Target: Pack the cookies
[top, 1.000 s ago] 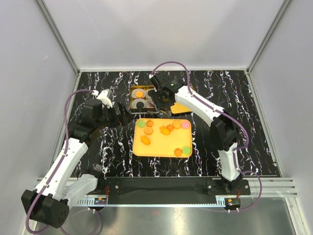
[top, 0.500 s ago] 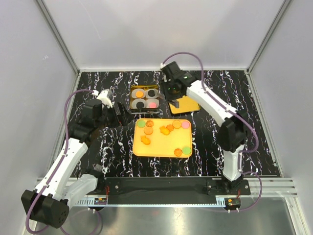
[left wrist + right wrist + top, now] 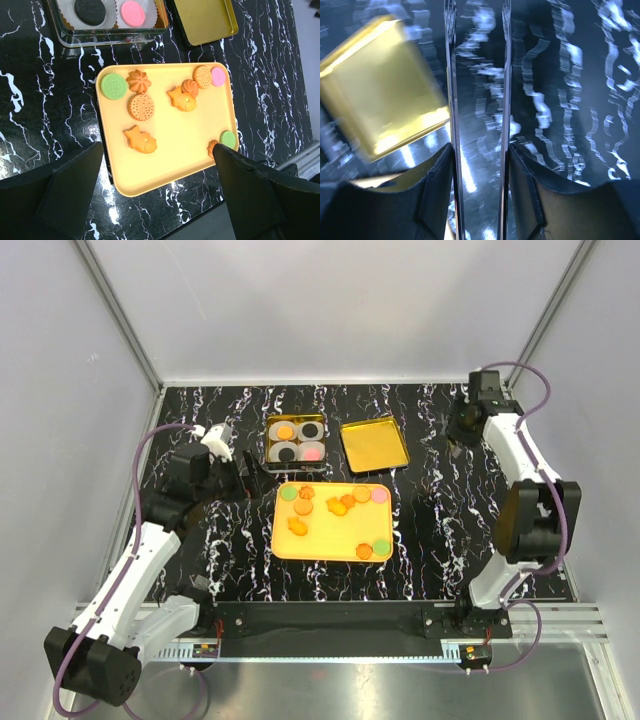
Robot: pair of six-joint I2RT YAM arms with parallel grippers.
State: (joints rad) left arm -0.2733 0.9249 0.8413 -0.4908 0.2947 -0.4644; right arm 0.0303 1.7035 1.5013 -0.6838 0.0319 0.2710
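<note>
Several orange, green and pink cookies (image 3: 345, 503) lie on a yellow tray (image 3: 283, 545), also in the left wrist view (image 3: 141, 106). A gold tin (image 3: 268, 440) behind the tray holds white liners with an orange, two black and a pink cookie (image 3: 312, 452). My left gripper (image 3: 240, 472) is open and empty, left of the tin; in its wrist view (image 3: 157, 155) the fingers straddle the tray's near edge from above. My right gripper (image 3: 458, 430) is far back right, over bare table. In its wrist view (image 3: 477, 145) the jaws stand a narrow gap apart with nothing between them.
The tin's gold lid (image 3: 374, 444) lies open side up right of the tin, also seen in the right wrist view (image 3: 375, 95). The table is black marble-patterned, with grey walls on three sides. The right arm stands close to the right wall.
My right arm swung from over the tin to the back right corner. A pink cookie now shows in the tin's near right liner. The left arm has not moved.
</note>
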